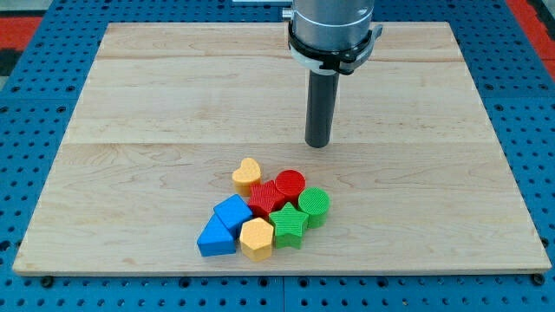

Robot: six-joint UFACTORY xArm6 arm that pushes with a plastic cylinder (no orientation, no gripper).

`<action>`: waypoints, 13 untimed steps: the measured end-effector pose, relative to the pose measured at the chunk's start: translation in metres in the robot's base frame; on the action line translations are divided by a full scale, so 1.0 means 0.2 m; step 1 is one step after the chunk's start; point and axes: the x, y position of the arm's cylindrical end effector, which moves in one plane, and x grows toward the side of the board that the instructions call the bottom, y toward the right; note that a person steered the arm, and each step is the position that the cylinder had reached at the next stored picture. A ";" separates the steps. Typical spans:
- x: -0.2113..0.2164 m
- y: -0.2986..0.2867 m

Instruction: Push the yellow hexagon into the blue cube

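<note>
The yellow hexagon [257, 237] lies near the view's bottom, in a tight cluster of blocks. The blue cube [232, 212] sits just to its upper left, touching or nearly touching it. A blue triangular block [215, 237] lies at the cluster's left end, against the cube. My tip [318, 143] is above the cluster toward the view's top, right of its middle, apart from all blocks; the nearest is the red cylinder [290, 184].
A yellow heart [247, 174] sits at the cluster's top left. A red star [265, 198], a green star [289, 224] and a green cylinder [314, 204] fill the cluster's right side. The wooden board [130, 130] lies on a blue perforated table.
</note>
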 end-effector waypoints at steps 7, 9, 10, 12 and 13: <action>0.87 0.06; 0.86 -0.32; 0.79 -0.37; 0.67 -0.44; 0.64 -0.44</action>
